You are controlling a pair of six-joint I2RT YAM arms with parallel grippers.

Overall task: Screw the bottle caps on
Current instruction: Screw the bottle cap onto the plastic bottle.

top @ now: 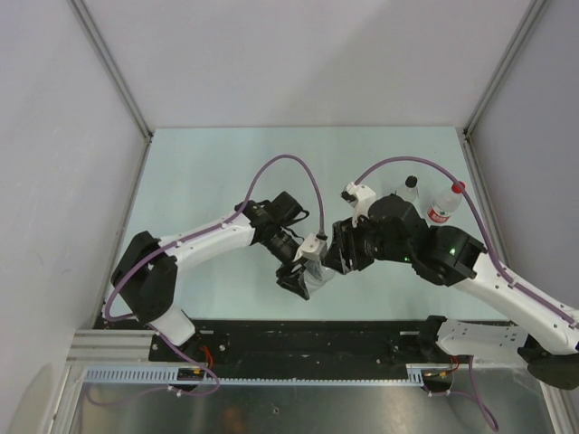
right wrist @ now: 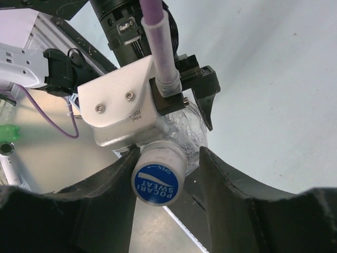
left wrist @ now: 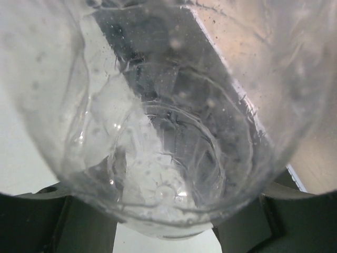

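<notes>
Left side: left gripper (top: 306, 277) is clamped on the body of the clear bottle (left wrist: 168, 132) and appears to hold it clear of the desk (top: 226, 163), neck pointed at the other arm. It reads as a fixture grip: one arm locks the bottle against rotation so the other can turn. The left wrist view is nearly all bottle wall, with dark jaws low on either side, so the hold is on the body and the neck is left free.

On that neck sits the cap (right wrist: 158, 180) — white, with a blue printed top facing the right wrist camera. It looks square on the neck, not cocked. How far it's threaded I can't tell.

Around it, right gripper (right wrist: 168, 158) straddles the cap with jaws apart. One finger is touching or just beside the rim, and the other shows a clear gap, so there's no clamp on the cap. My guess is it's either resetting for another turn or finished. The frames don't settle which.

Far right, toward the back of the desk, the black-capped bottle (top: 409, 190) and the red-capped bottle (top: 443, 208) with its red-and-white label stand upright near each other. Both are well apart from the grippers, likely parked there to stay out of the swing. Judging by the caps in place, those two look handled — the held one would be the last.
</notes>
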